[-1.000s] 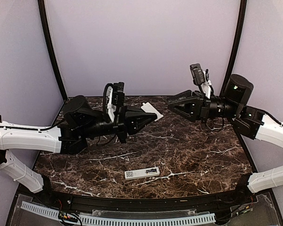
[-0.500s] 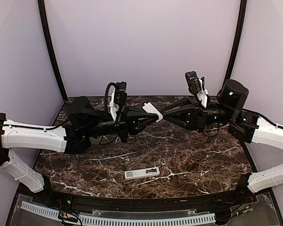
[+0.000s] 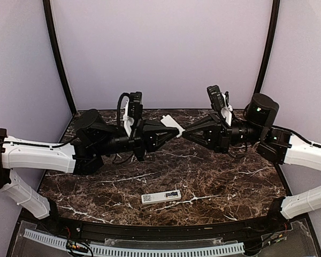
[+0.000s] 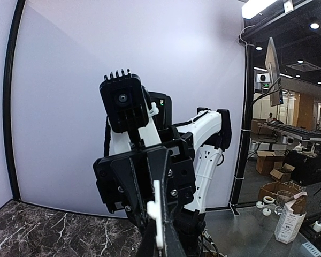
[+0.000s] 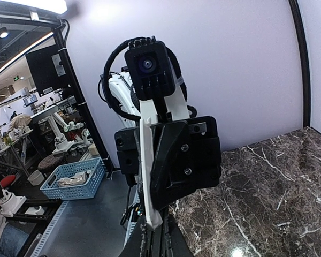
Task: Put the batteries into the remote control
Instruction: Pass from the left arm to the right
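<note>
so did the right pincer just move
Yes, the right pincer went leftward, away from the right post, up to the white piece in the left pincer.

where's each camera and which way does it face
Top: above and behind the arms, looking down on the table; left hand and right hand meet at a white piece.
Left wrist: on left arm, facing the right hand; own fingers at bottom.
Right wrist: mirrored, facing the left hand; fingers at bottom.
Shared: both see the piece edge-on.

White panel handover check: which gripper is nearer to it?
Left. The left gripper holds the white panel, jaws shut on it; the right gripper only meets its far tip.
</note>
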Robot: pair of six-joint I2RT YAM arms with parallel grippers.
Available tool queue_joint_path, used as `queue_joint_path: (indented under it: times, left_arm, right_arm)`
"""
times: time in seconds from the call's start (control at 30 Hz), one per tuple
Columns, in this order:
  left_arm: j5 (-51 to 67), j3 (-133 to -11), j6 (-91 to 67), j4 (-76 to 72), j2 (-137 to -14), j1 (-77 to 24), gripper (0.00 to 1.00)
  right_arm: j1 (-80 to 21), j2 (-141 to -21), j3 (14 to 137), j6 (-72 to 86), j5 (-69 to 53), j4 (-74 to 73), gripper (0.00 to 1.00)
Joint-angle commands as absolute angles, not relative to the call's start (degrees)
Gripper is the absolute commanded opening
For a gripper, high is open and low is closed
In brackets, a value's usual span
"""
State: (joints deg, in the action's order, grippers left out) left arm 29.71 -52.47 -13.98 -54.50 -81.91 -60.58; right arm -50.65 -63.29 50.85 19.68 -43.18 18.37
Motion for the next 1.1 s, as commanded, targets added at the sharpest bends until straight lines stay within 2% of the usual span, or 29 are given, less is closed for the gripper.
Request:
queue_joint_path:
  times: [0.0, 0.1, 0.17, 0.43, 0.47, 0.5, 0.53, 0.57, 0.63, 0.77, 0.83, 0.93, 1.07]
  left_arm:
    - [30.4, -52.9, -13.9, -55.5, -82.0, -60.5, 0.00]
    - [30.3, -52.7, -13.9, -55.4, -81.9, -60.5, 0.00]
    - [30.5, -52.9, -13.5, -54.9, -82.0, -60.5, 0.00]
    - [30.5, -52.8, -13.0, -53.5, -82.2, -60.5, 0.00]
    - [28.9, -52.5, -11.5, -51.3, -81.3, -60.4, 0.19]
    - [28.4, -52.3, -11.2, -50.3, -80.7, -60.3, 0.31]
    - [28.2, -52.0, -10.4, -49.8, -80.3, -60.3, 0.37]
    - [28.0, -51.8, -10.1, -48.8, -79.7, -60.1, 0.49]
    - [27.9, -51.7, -8.7, -46.2, -78.3, -59.9, 0.62]
    - [28.6, -52.2, -4.6, -36.4, -74.6, -59.4, 0.74]
    - [29.8, -53.6, -2.3, -28.8, -73.2, -59.1, 0.77]
    - [32.3, -57.8, -0.5, -14.6, -72.6, -58.5, 0.78]
    - [34.8, -62.8, -0.4, -2.5, -74.1, -57.2, 0.74]
  right_arm:
    - [-51.2, -63.6, 51.2, 19.9, -41.8, 19.6, 0.10]
    - [-51.2, -64.3, 51.7, 19.8, -42.4, 19.4, 0.09]
    - [-51.2, -64.6, 52.1, 19.3, -43.0, 18.7, 0.00]
    - [-51.3, -63.5, 53.7, 17.0, -44.5, 13.2, 0.00]
    - [-51.2, -62.1, 54.3, 15.7, -43.6, 9.2, 0.00]
    - [-51.2, -61.8, 54.6, 15.2, -43.4, 7.5, 0.00]
    - [-51.2, -61.6, 55.0, 14.7, -43.2, 5.9, 0.00]
    - [-51.1, -61.5, 55.3, 14.3, -43.0, 4.2, 0.00]
    - [-51.0, -61.3, 56.0, 13.5, -42.8, 0.9, 0.00]
    - [-50.7, -61.6, 59.8, 8.8, -42.9, -11.6, 0.00]
    - [-50.7, -62.3, 63.1, 4.4, -43.0, -20.9, 0.00]
    - [-50.7, -64.1, 68.7, -2.8, -43.5, -34.3, 0.00]
    - [-50.7, -67.3, 73.2, -8.0, -45.4, -42.3, 0.00]
